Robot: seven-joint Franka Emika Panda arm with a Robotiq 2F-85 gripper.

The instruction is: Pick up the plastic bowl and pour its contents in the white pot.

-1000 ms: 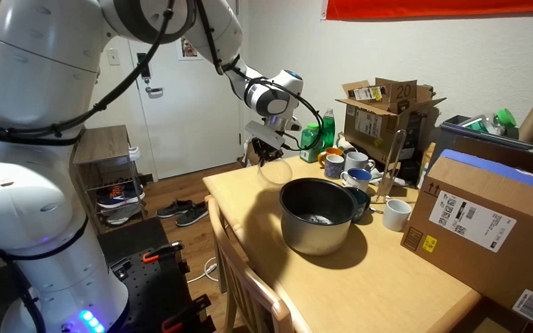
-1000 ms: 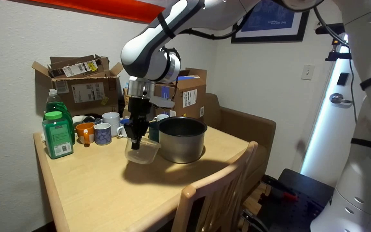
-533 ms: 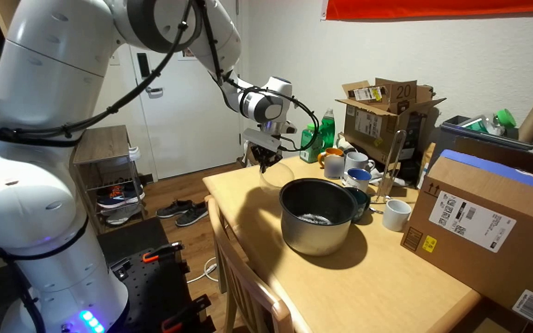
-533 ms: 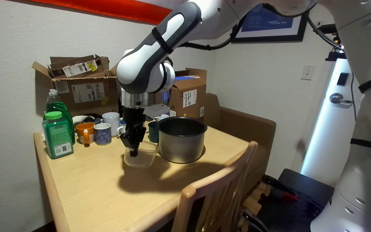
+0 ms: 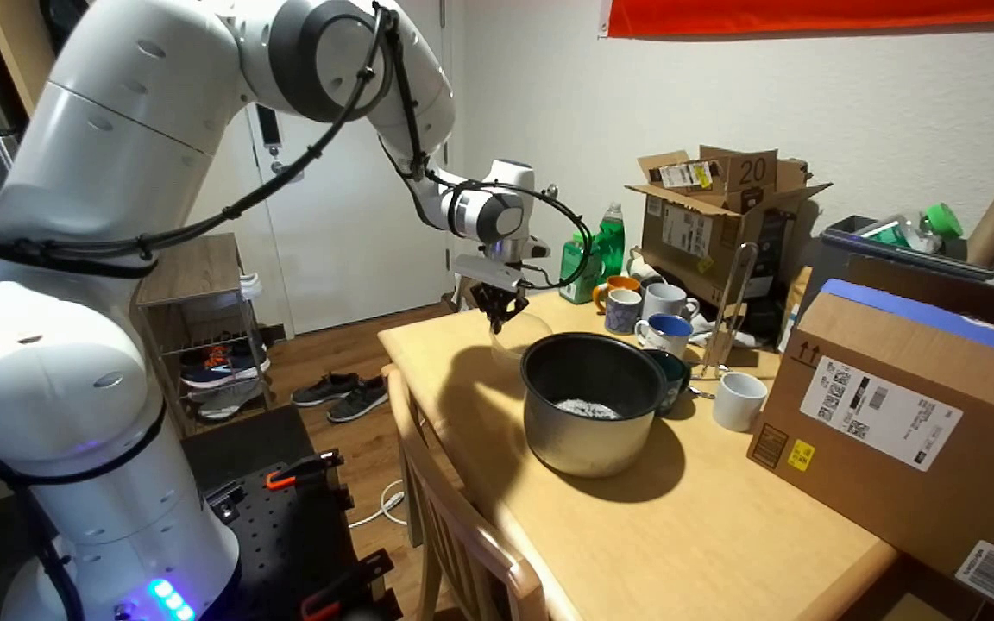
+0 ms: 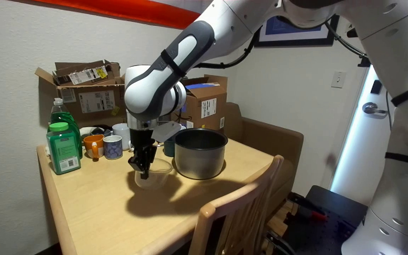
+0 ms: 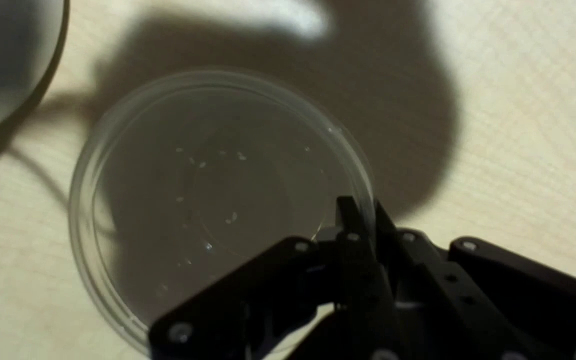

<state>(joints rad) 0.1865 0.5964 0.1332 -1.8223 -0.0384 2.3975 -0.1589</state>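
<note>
The plastic bowl is a clear, shallow round bowl (image 7: 248, 185), with a few small white grains scattered inside. It sits upright beside the pot in both exterior views (image 5: 525, 335) (image 6: 157, 179), close over the table; I cannot tell whether it touches the wood. My gripper (image 7: 362, 220) is shut on the bowl's rim, one finger inside and one outside. The gripper also shows in both exterior views (image 5: 498, 323) (image 6: 143, 174). The pot (image 5: 588, 444) is silvery outside and dark inside, with white grains at its bottom. It also shows in an exterior view (image 6: 200, 161) and at the wrist view's upper left corner (image 7: 3, 60).
Several mugs, among them an orange one (image 6: 93, 146) and a white one (image 5: 739, 400), stand behind and beside the pot. Green bottles (image 6: 63, 148) stand at the table's corner. Cardboard boxes (image 5: 894, 431) line the wall side. A wooden chair (image 6: 236, 202) stands at the table's edge.
My gripper has moved down toward the table with the bowl in it. The bowl has gone from tilted to about level. The pot has not moved.
</note>
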